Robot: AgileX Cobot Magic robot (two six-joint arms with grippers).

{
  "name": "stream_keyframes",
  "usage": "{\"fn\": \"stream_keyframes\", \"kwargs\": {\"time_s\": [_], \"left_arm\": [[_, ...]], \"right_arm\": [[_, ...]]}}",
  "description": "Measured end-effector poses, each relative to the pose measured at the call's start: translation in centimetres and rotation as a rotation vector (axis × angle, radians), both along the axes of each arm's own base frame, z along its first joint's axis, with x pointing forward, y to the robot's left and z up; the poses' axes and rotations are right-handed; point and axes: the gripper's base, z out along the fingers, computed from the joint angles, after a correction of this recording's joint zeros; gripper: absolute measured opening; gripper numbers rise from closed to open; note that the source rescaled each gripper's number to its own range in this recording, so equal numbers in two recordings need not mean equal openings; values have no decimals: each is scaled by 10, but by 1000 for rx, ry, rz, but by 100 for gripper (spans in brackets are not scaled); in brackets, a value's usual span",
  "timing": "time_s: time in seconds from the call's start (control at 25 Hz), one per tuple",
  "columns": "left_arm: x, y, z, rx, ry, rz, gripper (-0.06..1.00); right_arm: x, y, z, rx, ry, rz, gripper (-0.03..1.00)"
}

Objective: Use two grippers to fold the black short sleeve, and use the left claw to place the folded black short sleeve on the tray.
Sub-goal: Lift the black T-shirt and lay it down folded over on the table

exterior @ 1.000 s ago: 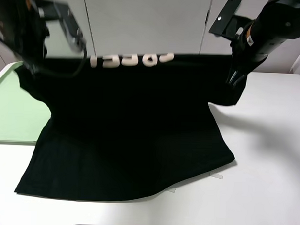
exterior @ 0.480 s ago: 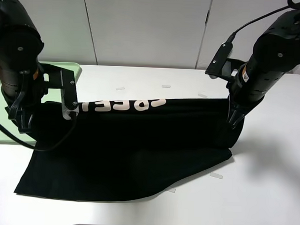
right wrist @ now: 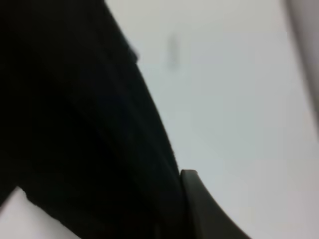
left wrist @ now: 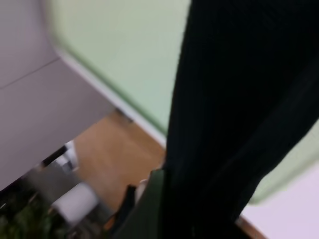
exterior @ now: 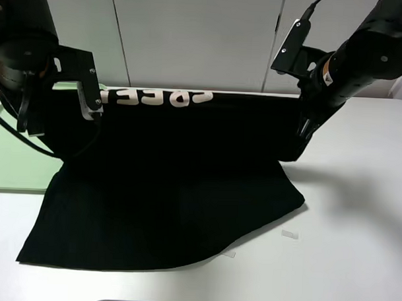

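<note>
1. Left arm: raised above the tabletop's left edge, with the forearm angled downward. The left gripper points down at the lifted left end of the black short sleeve.
2. Left gripper state: jaws closed tight on the cloth. In the high view the fingertips merge with the black fabric, so the exact pinch point cannot be made out.
3. Right arm: comes in from the far right corner with the forearm sloping down and inward. The right gripper meets the garment's lifted right end.
4. Right gripper state: jaws clamped on the fabric. The tips are black against black, and the contact is hard to see.
5. Garment: the far edge hangs stretched between the two grippers, above the tabletop. The white letters run along that raised edge and read mirrored. The lower part lies spread on the tabletop, reaching close to the front edge, and its left corner extends further than its right.
6. Tray: rests at the tabletop's left edge. Its right portion is hidden behind the hanging cloth and the left arm, and whether cloth touches it cannot be told.
7. Left wrist view is blurred. It shows a black fold across the green tray, and the fingers are not clearly shown.
8. Right wrist view is also blurred. Dark cloth fills half of it, with white tabletop beyond.
</note>
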Motion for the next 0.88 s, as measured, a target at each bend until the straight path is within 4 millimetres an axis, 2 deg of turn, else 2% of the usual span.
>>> {"fn": "stream_keyframes", "kwargs": {"time_s": [0.24,0.36,0.44,0.52,0.56,0.6,0.76,0.88], "left_arm": [[15,5,16,29,-169,10,2],[15,5,14,0,-154,17,2],[9,5,6,-12,-71,5,2],[0,6,-7,2,36,-27,2],[-6,6,-14,12,83,-42,2],[-17,8,-26,52,158,-73,2],[-41,9,-42,130,360,-120,2],[-53,6,-47,90,470,-112,2]], "right_arm": [[13,4,11,10,-185,60,1],[15,4,12,20,-236,44,1],[9,1,2,9,-204,51,1],[-2,-1,-16,-17,-141,103,1],[-18,-2,-36,-37,-74,166,1],[-25,1,-43,-47,-50,198,1],[-53,15,-62,-80,29,285,1],[-70,12,-75,-96,100,271,1]]}}
